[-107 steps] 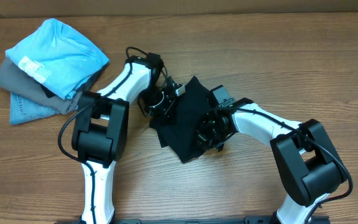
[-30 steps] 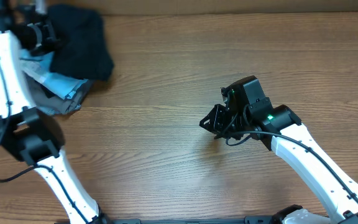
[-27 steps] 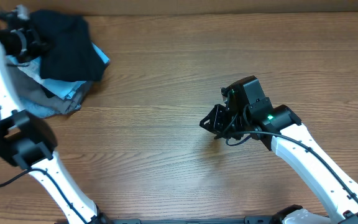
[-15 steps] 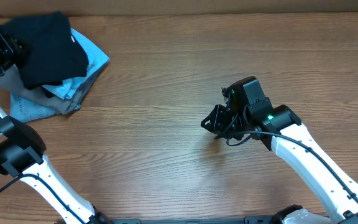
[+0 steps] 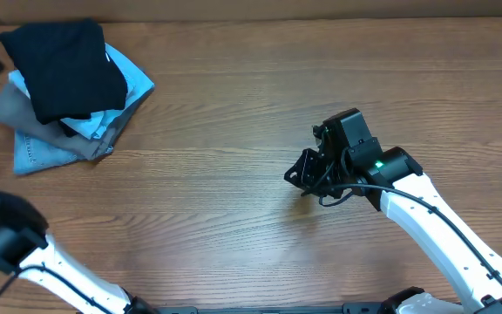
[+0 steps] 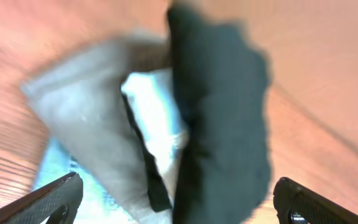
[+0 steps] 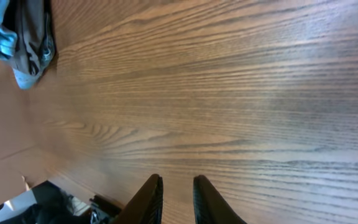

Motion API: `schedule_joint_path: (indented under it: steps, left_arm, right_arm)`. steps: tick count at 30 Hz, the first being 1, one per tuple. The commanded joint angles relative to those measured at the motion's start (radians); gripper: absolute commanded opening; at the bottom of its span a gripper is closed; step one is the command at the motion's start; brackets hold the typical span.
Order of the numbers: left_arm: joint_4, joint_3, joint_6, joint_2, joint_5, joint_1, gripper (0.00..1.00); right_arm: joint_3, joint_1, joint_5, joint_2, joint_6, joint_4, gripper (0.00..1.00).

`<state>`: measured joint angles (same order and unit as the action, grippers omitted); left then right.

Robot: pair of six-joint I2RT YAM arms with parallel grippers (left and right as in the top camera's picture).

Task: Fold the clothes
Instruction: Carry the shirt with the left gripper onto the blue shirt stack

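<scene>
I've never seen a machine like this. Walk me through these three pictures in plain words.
These are two white-and-black robot arms at a wooden table, each ending in a two-fingered hand. The overhead picture looks straight down on the table. The other two come from a camera on each arm's wrist, so the dark prongs at their bottom edges are that hand's own fingers. In the upper left of the overhead picture lies a pile of clothes: a black T-shirt on top, a light blue shirt under it, then a grey garment and a denim piece. The left hand hangs above the pile, fingers wide apart, holding nothing. The right hand is over bare wood, fingers nearly together, also empty.
</scene>
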<state>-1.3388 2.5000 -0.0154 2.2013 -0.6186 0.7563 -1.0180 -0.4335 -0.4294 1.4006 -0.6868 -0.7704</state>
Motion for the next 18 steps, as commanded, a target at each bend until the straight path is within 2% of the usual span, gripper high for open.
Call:
schedule_joint_path:
  steps: [1, 6, 10, 18]
  left_arm:
    - [0.005, 0.049, -0.089, -0.156, -0.072, -0.06, 1.0]
    - [0.023, 0.048, -0.17, -0.149, 0.036, -0.189, 1.0]
    - [0.043, 0.048, -0.116, -0.07, 0.242, -0.269, 1.0]
    - [-0.005, 0.048, 0.002, 0.2, 0.415, -0.269, 1.0]
  right_arm:
    - [0.002, 0.004, 0.037, -0.008, 0.007, 0.005, 0.21]
    - [0.002, 0.004, 0.043, -0.008, 0.007, 0.005, 0.21]
    - [0.002, 0.004, 0.044, -0.008, 0.006, -0.011, 0.21]
    - [0.002, 0.004, 0.044, -0.008, 0.007, -0.047, 0.21]
